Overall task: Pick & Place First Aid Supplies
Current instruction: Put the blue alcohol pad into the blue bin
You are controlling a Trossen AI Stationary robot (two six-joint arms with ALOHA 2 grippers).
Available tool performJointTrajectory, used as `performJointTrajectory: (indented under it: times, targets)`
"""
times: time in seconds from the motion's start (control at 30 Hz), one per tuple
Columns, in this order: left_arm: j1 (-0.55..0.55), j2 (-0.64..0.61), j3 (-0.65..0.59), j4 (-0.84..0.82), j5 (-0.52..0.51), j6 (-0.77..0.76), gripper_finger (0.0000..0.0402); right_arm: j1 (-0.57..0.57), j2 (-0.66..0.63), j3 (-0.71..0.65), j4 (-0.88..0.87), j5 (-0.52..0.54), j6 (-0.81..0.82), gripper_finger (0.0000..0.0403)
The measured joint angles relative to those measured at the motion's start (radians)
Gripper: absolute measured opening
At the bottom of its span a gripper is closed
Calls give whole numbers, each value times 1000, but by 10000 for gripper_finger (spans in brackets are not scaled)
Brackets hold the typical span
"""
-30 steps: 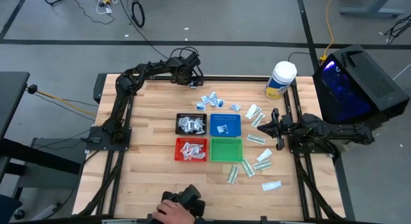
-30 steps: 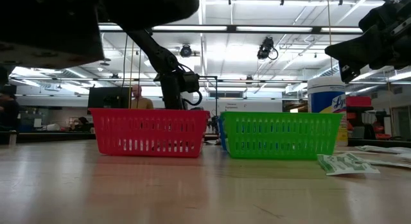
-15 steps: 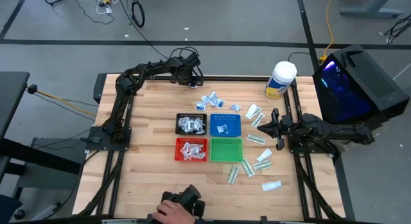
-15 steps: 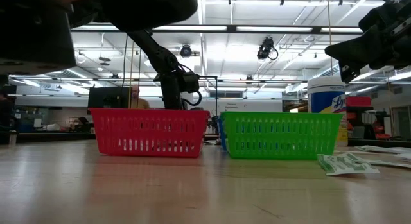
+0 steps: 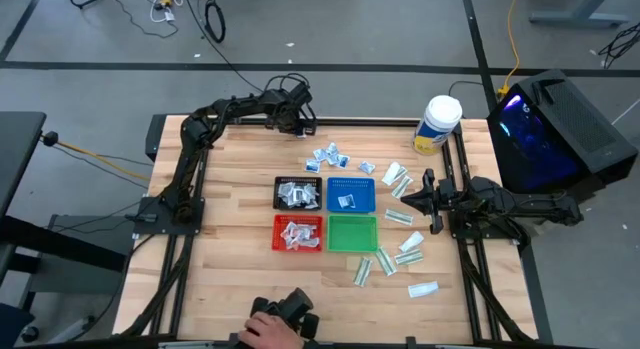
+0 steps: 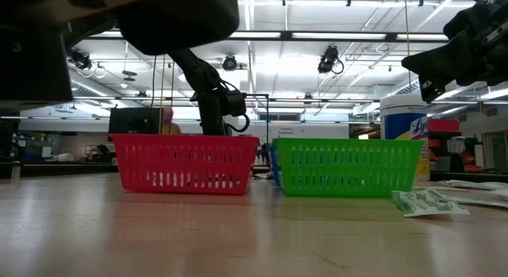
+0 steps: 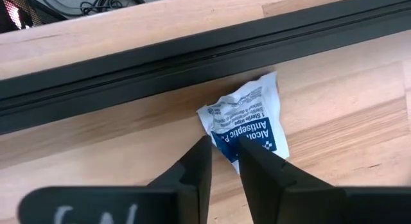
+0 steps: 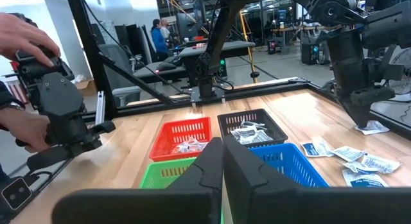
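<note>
A squarish white packet with blue print (image 7: pixel 247 118) lies flat on the wood beside the black rail at the table's far edge. My left gripper (image 7: pixel 223 156) points down over it, its fingers closing onto the packet's edge; it also shows in the high view (image 5: pixel 298 127). More squarish packets (image 5: pixel 332 157) lie behind the trays. Narrow white-and-green packets (image 5: pixel 400 251) lie at the right. My right gripper (image 5: pixel 428 197) waits shut at the table's right edge, holding nothing. My left gripper has the packet's lower blue-printed edge (image 7: pixel 226 142) between its two fingertips. The fingers (image 7: pixel 257 166) come steeply from above. The packet still lies on the table, slightly crumpled, with most of it beyond the fingers toward the rail.
Black (image 5: pixel 297 193), blue (image 5: pixel 351 194), red (image 5: pixel 298 233) and green (image 5: pixel 352 233) mesh trays stand mid-table; three hold packets. A white jar (image 5: pixel 437 124) stands far right. A person's hand (image 5: pixel 262 331) holds a dark device at the near edge.
Both arms have kept still in the high view. In the low view only the dark shape close to the camera at the upper left has shifted.
</note>
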Motion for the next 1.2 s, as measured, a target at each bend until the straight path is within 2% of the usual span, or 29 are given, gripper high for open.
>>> performJointTrajectory:
  times: [0.37, 0.7, 1.1, 1.2]
  targets:
    - [0, 0, 0, 1, -1, 7, 8, 0, 0, 0, 0, 0, 0, 18]
    - [0, -20, -2, -23, -2, 53, 4, 0, 0, 0, 0, 0, 0, 18]
    - [-33, -179, -1, -17, 57, 81, 2, 0, 0, 0, 0, 0, 0, 18]
    - [-57, -214, -1, 6, 69, 129, 2, 0, 0, 0, 0, 0, 0, 18]
